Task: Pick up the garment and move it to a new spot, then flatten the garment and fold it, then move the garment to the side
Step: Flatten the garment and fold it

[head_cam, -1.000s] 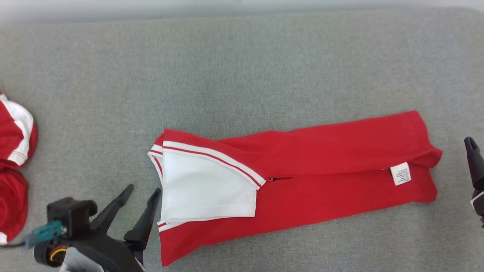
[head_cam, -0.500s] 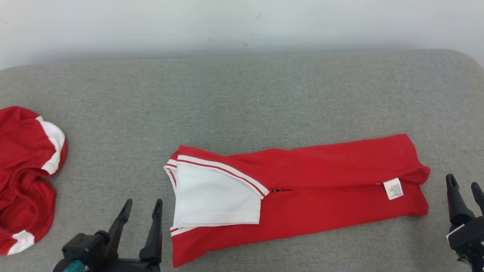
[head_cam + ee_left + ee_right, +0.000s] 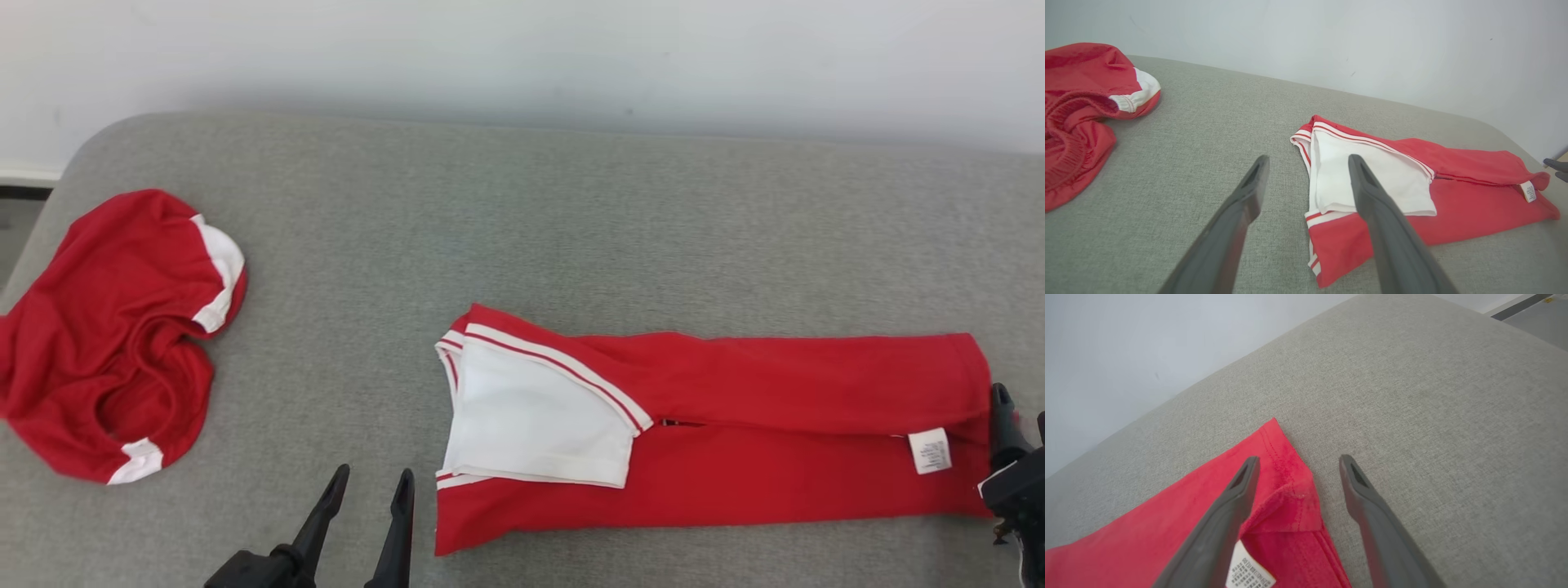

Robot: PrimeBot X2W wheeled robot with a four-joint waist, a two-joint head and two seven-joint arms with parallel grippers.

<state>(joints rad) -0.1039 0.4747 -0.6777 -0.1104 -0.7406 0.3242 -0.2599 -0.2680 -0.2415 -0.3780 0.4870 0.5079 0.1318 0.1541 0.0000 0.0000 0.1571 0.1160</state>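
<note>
The garment is red and lies folded into a long strip on the grey cushion. A white panel is at its left end and a white label near its right end. My left gripper stands open just left of the strip's left end, above the cushion; in the left wrist view the left gripper points at the white panel. My right gripper is open at the strip's right end. In the right wrist view the right gripper straddles the red corner by the label.
A second red and white garment lies crumpled at the cushion's left end, also seen as a crumpled red garment in the left wrist view. A pale wall runs behind the cushion. The cushion's rounded left edge drops to the floor.
The head camera has tilted up and turned left, so everything sits further right and the wall shows. The right gripper has come up against the strip's right end. Both grippers stay open.
</note>
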